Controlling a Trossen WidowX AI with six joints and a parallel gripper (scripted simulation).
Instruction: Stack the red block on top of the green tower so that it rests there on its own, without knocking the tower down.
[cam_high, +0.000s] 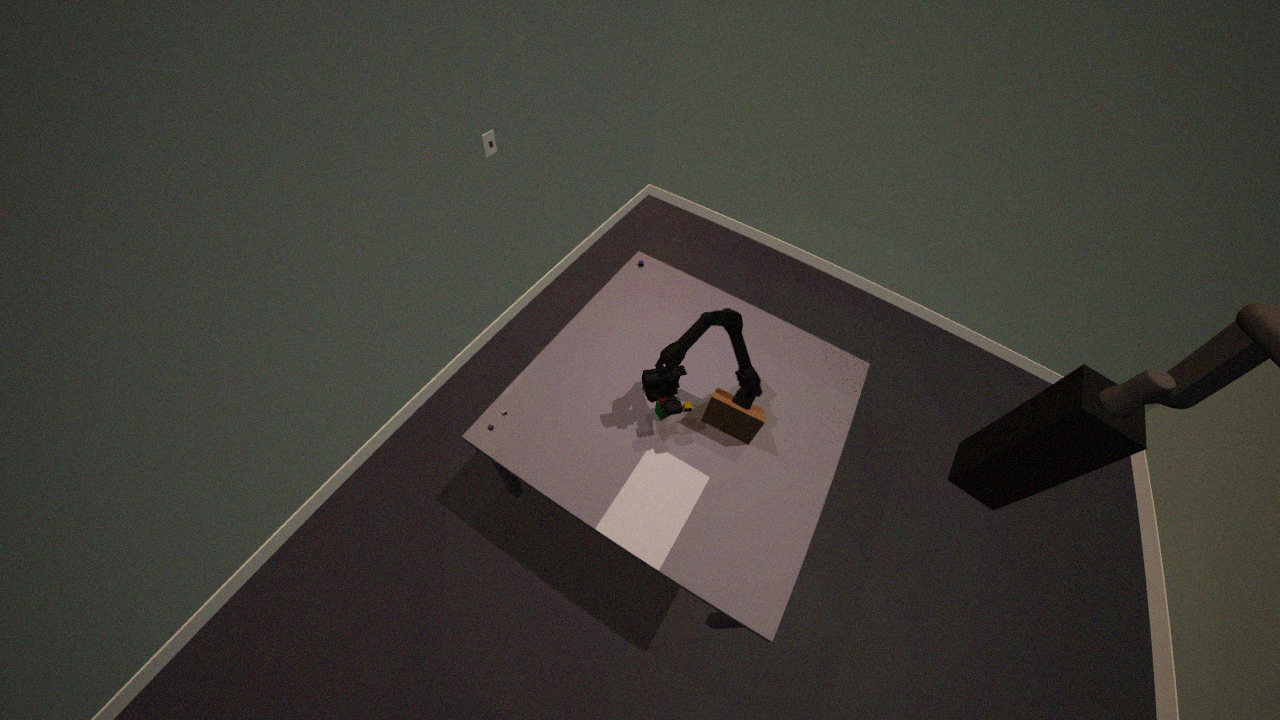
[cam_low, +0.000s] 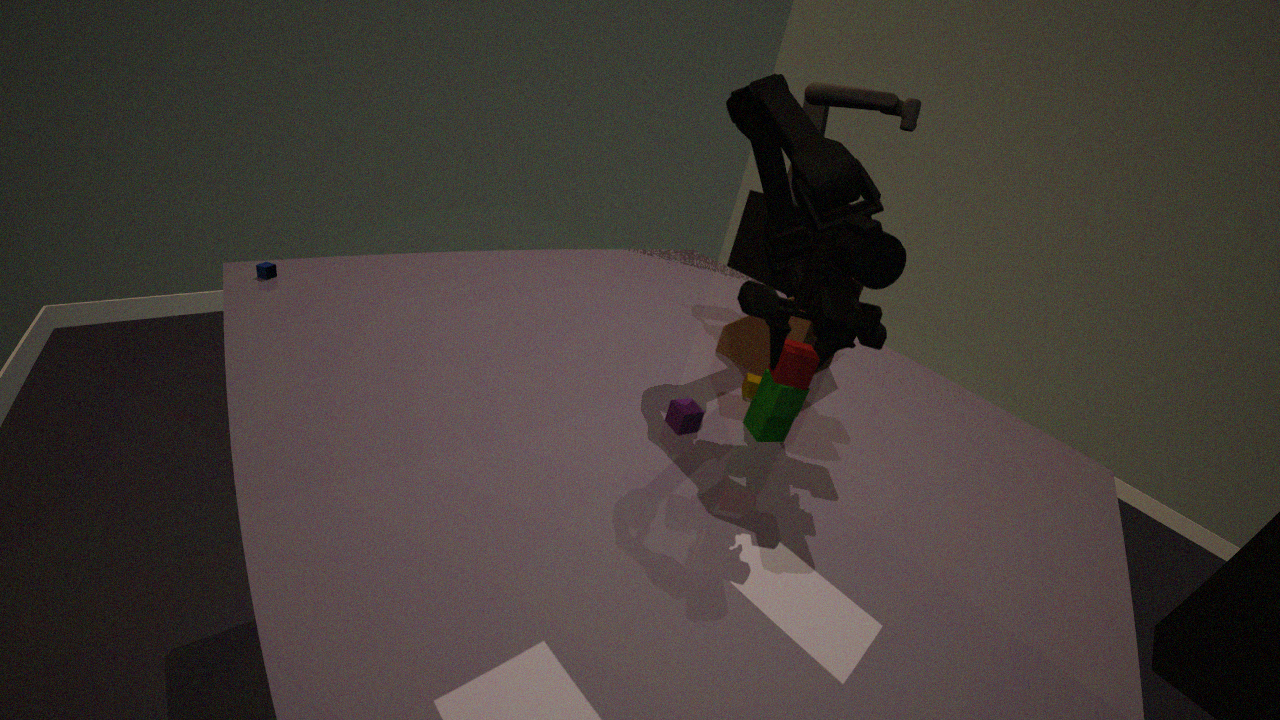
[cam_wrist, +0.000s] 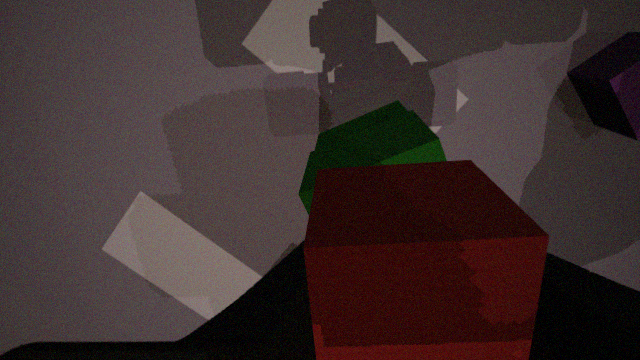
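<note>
My gripper (cam_low: 799, 351) is squeezed shut on the red block (cam_low: 794, 363), and I hold it up in the air, off the table (cam_low: 447, 429). The green tower (cam_low: 773, 409) stands tall and straight on the table, right under my block. From the side, the red block sits at the tower's top and looks a bit off toward the back corner, not square over it. I cannot tell if the two are touching yet or if there is a thin gap. From my wrist, the red block (cam_wrist: 425, 255) is big and close, and the green tower (cam_wrist: 372, 145) peeks out past its far edge, a little to one side. So I think I need to slide the block a bit more over the green top before I let go. A purple block (cam_low: 683, 415) and a yellow block (cam_low: 750, 385) sit near the tower, and a brown box (cam_low: 744, 344) is behind it.
</note>
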